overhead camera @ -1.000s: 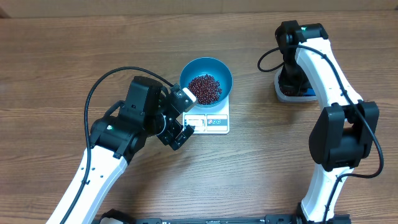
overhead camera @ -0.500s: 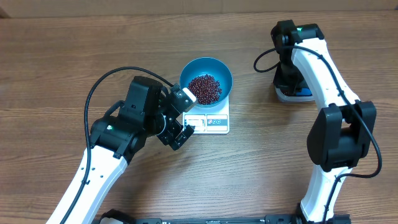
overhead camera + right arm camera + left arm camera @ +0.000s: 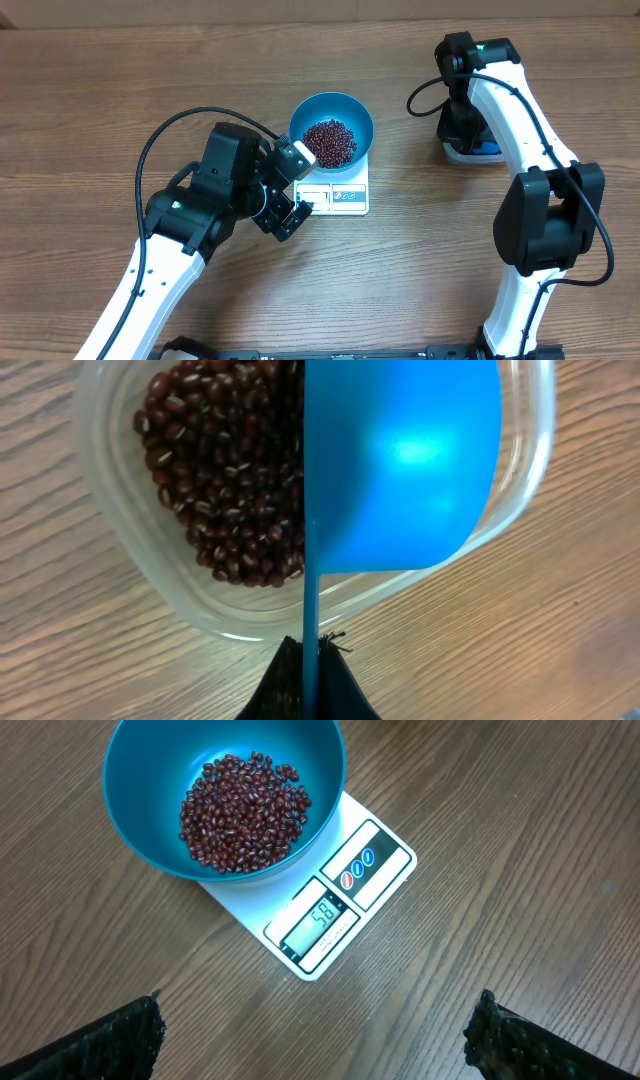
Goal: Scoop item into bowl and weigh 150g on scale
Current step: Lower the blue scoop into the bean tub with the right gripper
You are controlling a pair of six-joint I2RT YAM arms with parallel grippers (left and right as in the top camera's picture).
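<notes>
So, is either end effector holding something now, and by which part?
The right end effector grips the small blue plastic scoop by its thin handle. The left end effector is open and holds nothing.

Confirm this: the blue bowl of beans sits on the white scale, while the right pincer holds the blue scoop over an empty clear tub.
Not quite. The clear tub is not empty: the right wrist view shows beans in it. Otherwise right: blue bowl on the white scale, right pincer gripping the blue scoop over the tub.
</notes>
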